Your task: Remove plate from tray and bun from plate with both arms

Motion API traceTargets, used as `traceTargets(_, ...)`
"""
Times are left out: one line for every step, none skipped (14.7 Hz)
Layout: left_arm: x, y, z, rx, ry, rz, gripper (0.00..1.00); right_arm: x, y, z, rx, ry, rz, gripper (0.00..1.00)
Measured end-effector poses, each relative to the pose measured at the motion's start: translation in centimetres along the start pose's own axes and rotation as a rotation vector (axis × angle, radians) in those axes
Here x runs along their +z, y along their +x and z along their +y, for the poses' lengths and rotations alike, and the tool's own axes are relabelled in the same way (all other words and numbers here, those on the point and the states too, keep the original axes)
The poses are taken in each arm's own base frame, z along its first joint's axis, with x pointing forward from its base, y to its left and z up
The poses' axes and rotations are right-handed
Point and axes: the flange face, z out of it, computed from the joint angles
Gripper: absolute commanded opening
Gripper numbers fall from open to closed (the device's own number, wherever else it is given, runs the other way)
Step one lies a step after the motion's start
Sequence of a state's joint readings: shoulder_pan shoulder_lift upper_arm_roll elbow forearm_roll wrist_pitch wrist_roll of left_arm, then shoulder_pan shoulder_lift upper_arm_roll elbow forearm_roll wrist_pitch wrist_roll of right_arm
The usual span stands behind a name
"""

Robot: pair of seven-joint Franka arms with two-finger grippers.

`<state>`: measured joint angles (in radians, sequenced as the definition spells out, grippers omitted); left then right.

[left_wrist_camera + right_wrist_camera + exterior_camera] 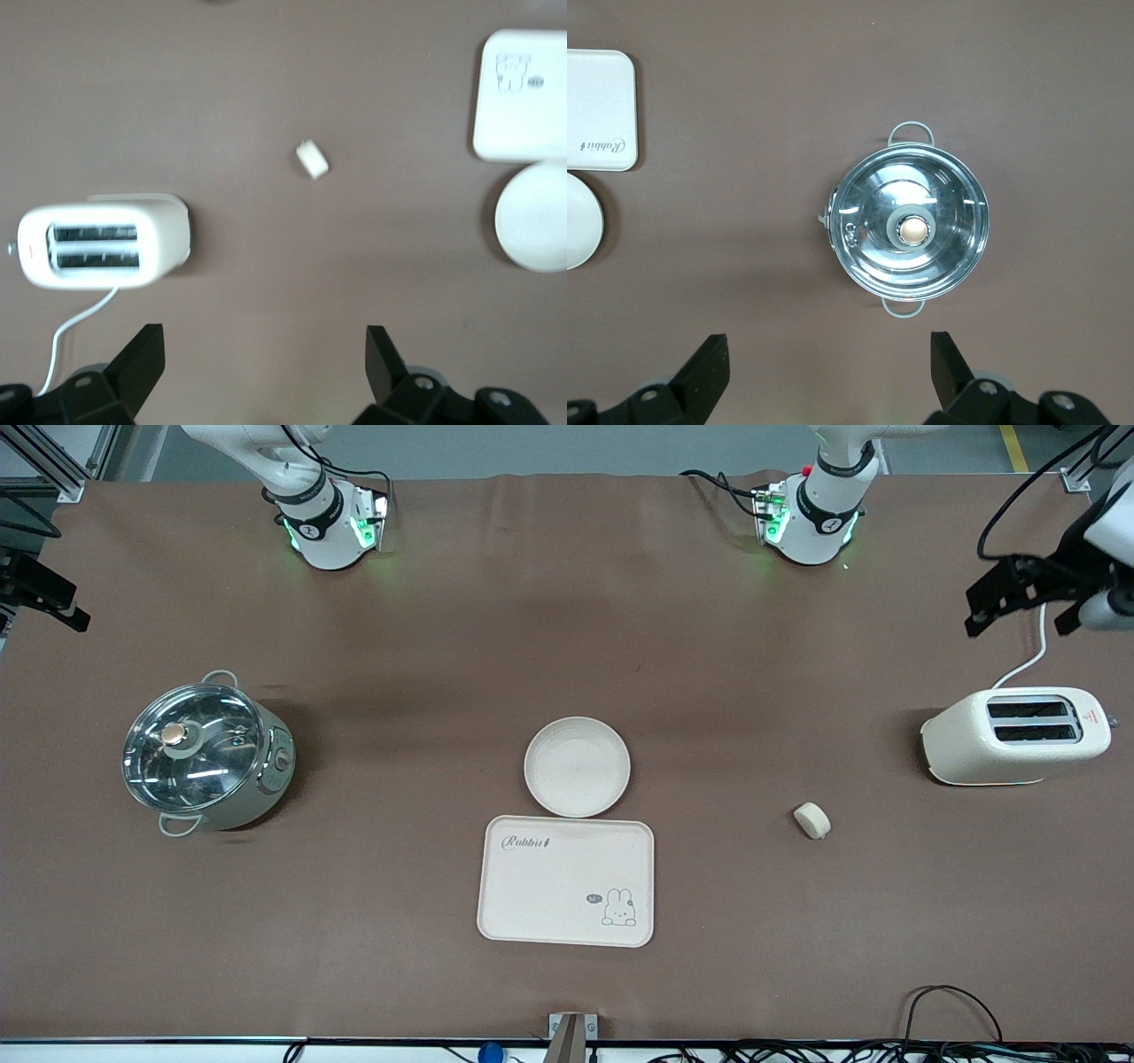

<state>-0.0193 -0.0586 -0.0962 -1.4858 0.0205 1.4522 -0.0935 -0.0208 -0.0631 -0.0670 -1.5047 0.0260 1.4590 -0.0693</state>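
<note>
The round cream plate [577, 766] lies empty on the brown table, touching the edge of the rabbit tray [567, 881] that is farther from the front camera. The tray is bare. The small bun [811, 820] lies on the table toward the left arm's end, apart from both. My left gripper [1019, 613] hangs open and empty high over the table near the toaster; its wrist view [264, 354] shows the bun [312, 159], tray [523, 97] and plate [536, 217] below. My right gripper [53, 598] hangs open and empty [830, 359] high near the pot.
A steel pot with a glass lid [205, 755] stands toward the right arm's end, also in the right wrist view [908, 228]. A white toaster [1017, 735] with its cord stands toward the left arm's end. Cables lie along the table's front edge.
</note>
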Motion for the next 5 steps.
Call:
traceTargets(-0.4,-0.9,-0.1,0.0,0.001,-0.013,1.0,0.0,0.0,0.0,0.0,0.0,0.0,1.0)
traceTargets(-0.7,-1.7,0.0,0.001,0.003,-0.022,1.0,0.0,0.0,0.0,0.0,0.0,0.0,1.0)
traceTargets(-0.9,-2.2,0.0,0.003,0.004,-0.024,1.0,0.0,0.0,0.0,0.0,0.0,-0.001,1.0)
traceTargets(-1.1,-2.6,0.0,0.003,0.005,-0.022,1.0,0.0,0.0,0.0,0.0,0.0,-0.001,1.0)
traceTargets(-1.2,-2.7,0.0,0.003,0.005,-0.021,1.0,0.0,0.0,0.0,0.0,0.0,-0.001,1.0)
